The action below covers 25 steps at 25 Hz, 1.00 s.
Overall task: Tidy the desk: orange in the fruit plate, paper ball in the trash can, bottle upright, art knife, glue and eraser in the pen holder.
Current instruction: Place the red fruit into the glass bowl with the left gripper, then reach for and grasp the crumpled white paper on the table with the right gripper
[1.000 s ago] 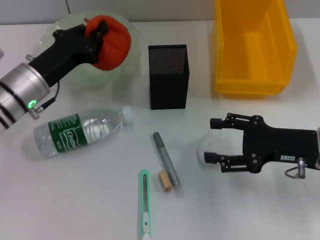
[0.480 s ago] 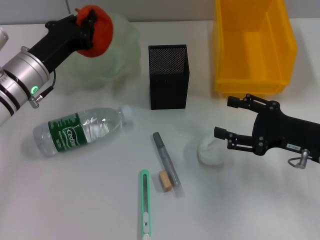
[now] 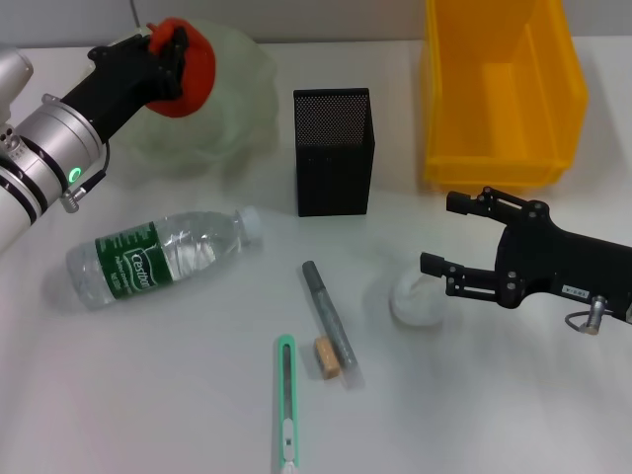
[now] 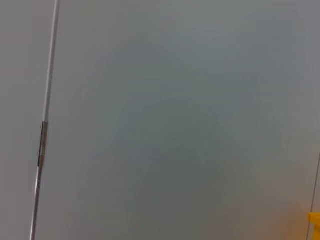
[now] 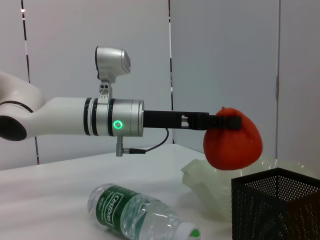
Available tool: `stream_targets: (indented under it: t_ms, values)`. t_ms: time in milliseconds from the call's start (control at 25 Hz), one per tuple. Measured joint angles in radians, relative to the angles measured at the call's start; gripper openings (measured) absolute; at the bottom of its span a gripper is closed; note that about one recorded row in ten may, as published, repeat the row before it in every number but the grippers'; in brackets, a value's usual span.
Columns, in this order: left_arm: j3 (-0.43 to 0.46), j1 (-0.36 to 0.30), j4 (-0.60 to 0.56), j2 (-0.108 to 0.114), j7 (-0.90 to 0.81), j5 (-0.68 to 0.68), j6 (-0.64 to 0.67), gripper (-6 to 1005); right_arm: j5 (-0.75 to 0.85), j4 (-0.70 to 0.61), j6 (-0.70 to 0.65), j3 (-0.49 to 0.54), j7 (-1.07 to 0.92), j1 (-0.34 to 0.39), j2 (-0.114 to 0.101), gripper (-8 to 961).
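Orange (image 3: 188, 69) barely shifted, left pincer (image 3: 170, 61) clamping it; right pincer (image 3: 456, 237) agape over white desk (image 3: 148, 395).

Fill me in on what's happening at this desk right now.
The left gripper holds the orange above the fruit plate, not yet released. The right gripper is open beside the paper ball, which lies on the desk. The bottle lies on its side. The art knife, glue and eraser lie in front of the pen holder. The yellow bin stands at the back.
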State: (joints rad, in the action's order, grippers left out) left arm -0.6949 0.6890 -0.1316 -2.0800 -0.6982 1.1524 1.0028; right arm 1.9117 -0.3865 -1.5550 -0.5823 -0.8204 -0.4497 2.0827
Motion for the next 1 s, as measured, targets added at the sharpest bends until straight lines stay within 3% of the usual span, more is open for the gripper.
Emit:
stream_targets:
  t_ms: [40, 520, 640, 760, 840, 920, 1000]
  values:
    - [0.0, 0.0, 0.001, 0.0, 0.0, -0.001, -0.001, 59, 0.0, 0.0, 0.0, -0.001, 0.0, 0.001, 0.0, 828]
    - [0.0, -0.01, 0.002, 0.0, -0.01, -0.002, 0.026, 501, 0.001, 0.0, 0.004, -0.002, 0.0, 0.003, -0.002, 828]
    - [-0.015, -0.029, 0.007, 0.003, -0.052, 0.013, 0.161, 592, 0.0, 0.0, 0.004, 0.001, 0.0, 0.005, -0.003, 828]
    - [-0.026, -0.037, 0.0, 0.005, -0.08, 0.024, 0.192, 680, -0.001, 0.0, 0.004, 0.004, 0.0, 0.006, -0.003, 828]
    - [-0.124, -0.104, -0.102, 0.014, -0.249, 0.078, 0.337, 738, -0.005, 0.0, -0.001, 0.007, -0.004, 0.009, -0.003, 828]
    - [-0.147, -0.121, -0.128, 0.015, -0.276, 0.088, 0.365, 797, -0.012, 0.0, -0.004, 0.009, -0.01, 0.01, -0.004, 828]
    - [-0.228, -0.188, -0.219, 0.021, -0.33, 0.138, 0.468, 809, -0.015, -0.001, -0.014, 0.009, -0.022, 0.01, -0.005, 828]
